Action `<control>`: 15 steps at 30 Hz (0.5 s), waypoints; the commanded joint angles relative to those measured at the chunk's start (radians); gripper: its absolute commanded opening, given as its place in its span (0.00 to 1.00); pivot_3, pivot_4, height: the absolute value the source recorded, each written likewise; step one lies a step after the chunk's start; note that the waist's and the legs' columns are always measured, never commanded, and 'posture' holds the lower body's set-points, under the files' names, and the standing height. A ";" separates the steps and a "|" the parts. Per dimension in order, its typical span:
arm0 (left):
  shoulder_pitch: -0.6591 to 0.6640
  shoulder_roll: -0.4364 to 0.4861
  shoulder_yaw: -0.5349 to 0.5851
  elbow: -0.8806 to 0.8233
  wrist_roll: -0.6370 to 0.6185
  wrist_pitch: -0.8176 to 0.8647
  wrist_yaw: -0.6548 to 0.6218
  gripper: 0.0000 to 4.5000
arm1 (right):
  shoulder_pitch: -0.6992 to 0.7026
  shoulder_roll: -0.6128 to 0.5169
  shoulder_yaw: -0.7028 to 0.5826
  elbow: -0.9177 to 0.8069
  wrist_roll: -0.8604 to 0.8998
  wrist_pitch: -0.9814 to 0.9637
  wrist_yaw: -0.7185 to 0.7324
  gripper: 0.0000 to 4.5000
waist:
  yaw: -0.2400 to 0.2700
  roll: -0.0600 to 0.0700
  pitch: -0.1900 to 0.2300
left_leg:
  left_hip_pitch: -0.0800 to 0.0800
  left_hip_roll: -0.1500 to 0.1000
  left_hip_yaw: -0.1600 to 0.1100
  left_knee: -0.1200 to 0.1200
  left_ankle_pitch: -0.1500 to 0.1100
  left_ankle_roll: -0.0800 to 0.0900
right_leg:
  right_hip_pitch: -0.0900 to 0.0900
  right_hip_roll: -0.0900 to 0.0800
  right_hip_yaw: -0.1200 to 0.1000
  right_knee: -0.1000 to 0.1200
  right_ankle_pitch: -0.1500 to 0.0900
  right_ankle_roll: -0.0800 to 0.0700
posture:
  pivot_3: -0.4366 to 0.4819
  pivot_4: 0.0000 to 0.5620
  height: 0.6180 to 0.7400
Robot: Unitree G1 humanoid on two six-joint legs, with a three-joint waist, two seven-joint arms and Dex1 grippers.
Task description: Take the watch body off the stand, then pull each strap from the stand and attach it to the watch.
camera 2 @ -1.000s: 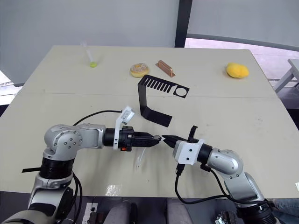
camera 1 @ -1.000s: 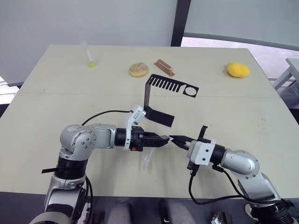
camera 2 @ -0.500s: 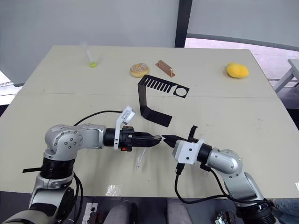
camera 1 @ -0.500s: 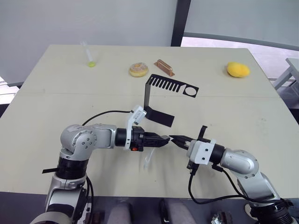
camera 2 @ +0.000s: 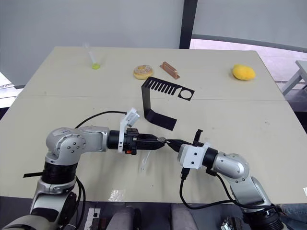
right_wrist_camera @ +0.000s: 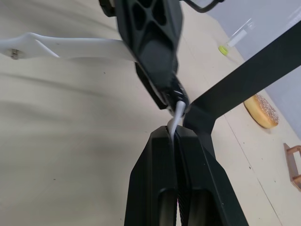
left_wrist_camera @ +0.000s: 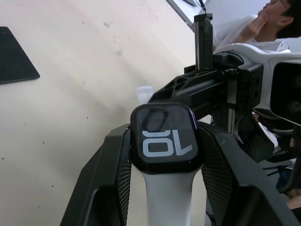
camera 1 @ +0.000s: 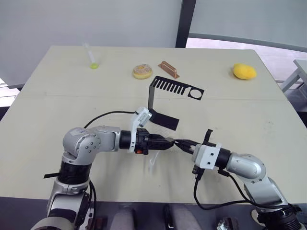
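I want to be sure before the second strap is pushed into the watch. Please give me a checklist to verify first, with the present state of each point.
1. Left gripper clamps the watch body from both sides: ok.
2. First strap attached to the watch body, hanging below it: ok.
3. Right gripper shut on the second strap, a short end showing past the fingertips: ok.
4. Second strap's end meets the watch body's free edge: cannot tell, the left gripper covers the joint.
5. Stand has no straps left in its slots and is apart from both grippers: ok.
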 commanded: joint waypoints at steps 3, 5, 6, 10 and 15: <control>-0.015 -0.054 -0.063 -0.041 -0.029 -0.009 -0.022 0.35 | -0.023 0.021 0.061 -0.072 0.028 -0.043 0.017 0.00 | 0.000 0.000 0.000 | 0.000 0.000 0.000 0.000 0.000 0.000 | 0.000 0.000 0.000 0.000 0.000 0.000 | 0.48 0.27 1.00; -0.012 -0.048 -0.064 -0.044 -0.031 -0.002 -0.027 0.35 | -0.024 0.019 0.059 -0.071 0.026 -0.045 0.017 0.00 | 0.000 0.000 0.000 | 0.000 0.000 0.000 0.000 0.000 0.000 | 0.000 0.000 0.000 0.000 0.000 0.000 | 0.48 0.27 1.00; -0.010 -0.043 -0.065 -0.045 -0.032 0.002 -0.029 0.35 | -0.024 0.018 0.058 -0.070 0.024 -0.046 0.016 0.00 | 0.000 0.000 0.000 | 0.000 0.000 0.000 0.000 0.000 0.000 | 0.000 0.000 0.000 0.000 0.000 0.000 | 0.48 0.27 1.00; -0.007 -0.032 -0.062 -0.045 -0.032 0.006 -0.034 0.35 | -0.023 0.015 0.052 -0.068 0.014 -0.049 0.009 0.00 | 0.000 0.000 0.000 | 0.000 0.000 0.000 0.000 0.000 0.000 | 0.000 0.000 0.000 0.000 0.000 0.000 | 0.48 0.27 1.00; -0.005 -0.007 -0.055 -0.043 -0.033 0.005 -0.049 0.35 | -0.010 0.024 0.029 -0.077 0.048 -0.016 0.001 0.00 | 0.000 0.000 0.000 | 0.000 0.000 0.000 0.000 0.000 0.000 | 0.000 0.000 0.000 0.000 0.000 0.000 | 0.48 0.27 1.00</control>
